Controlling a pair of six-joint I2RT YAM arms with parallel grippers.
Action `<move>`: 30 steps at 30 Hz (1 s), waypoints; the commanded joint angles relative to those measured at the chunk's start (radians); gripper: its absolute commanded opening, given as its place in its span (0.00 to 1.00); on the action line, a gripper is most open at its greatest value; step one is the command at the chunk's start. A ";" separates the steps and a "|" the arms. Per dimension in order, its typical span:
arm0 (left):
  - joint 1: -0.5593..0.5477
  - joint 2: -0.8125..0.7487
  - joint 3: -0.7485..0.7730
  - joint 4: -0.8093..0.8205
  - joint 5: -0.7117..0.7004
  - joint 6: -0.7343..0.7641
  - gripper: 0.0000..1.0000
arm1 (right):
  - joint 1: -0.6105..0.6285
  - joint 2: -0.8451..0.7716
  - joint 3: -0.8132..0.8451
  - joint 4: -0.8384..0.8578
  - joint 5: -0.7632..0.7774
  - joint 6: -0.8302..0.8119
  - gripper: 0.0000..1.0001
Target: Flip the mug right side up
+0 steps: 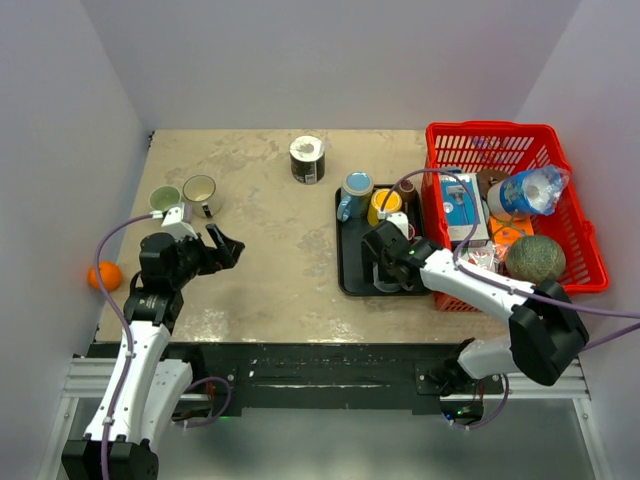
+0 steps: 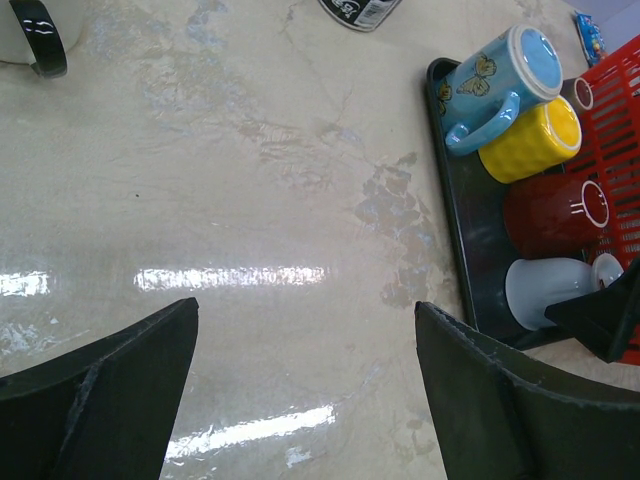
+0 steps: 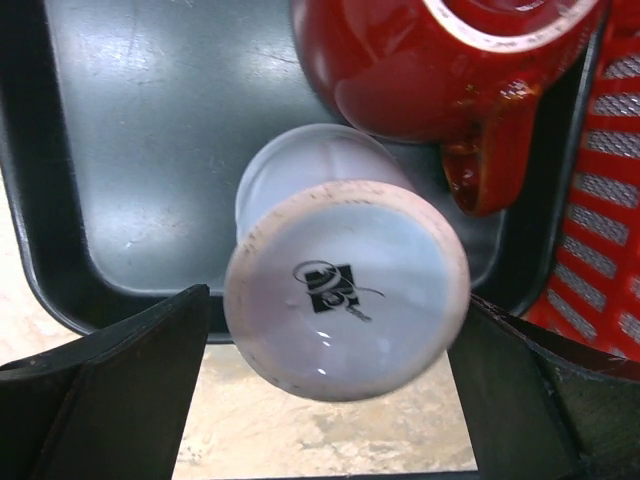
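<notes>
On the table (image 1: 270, 250), a black tray (image 3: 150, 130) holds the white mug (image 3: 345, 290) at its near end, just beside a red mug (image 3: 420, 70). It stands upside down, long axis upright, base toward the wrist. The right gripper (image 3: 320, 385) hangs directly over it, fingers spread wide on either side and gripping nothing. The left gripper (image 2: 305, 390), also spread and empty, is well apart.

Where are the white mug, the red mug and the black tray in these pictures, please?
white mug (image 3: 347, 290): right wrist view, on its upturned base.
red mug (image 3: 400, 75): right wrist view, on its side wall.
black tray (image 3: 150, 120): right wrist view, on its bare floor.
</notes>
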 commanded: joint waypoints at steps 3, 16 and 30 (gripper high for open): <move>0.005 0.007 0.006 0.035 -0.002 0.015 0.93 | -0.003 0.070 0.035 0.053 -0.006 0.062 0.99; 0.005 0.011 0.008 0.024 -0.015 0.017 0.93 | 0.032 0.179 0.144 0.089 0.015 0.211 0.93; 0.003 0.008 0.006 0.022 -0.017 0.017 0.93 | 0.038 0.009 0.047 0.088 -0.134 -0.025 0.99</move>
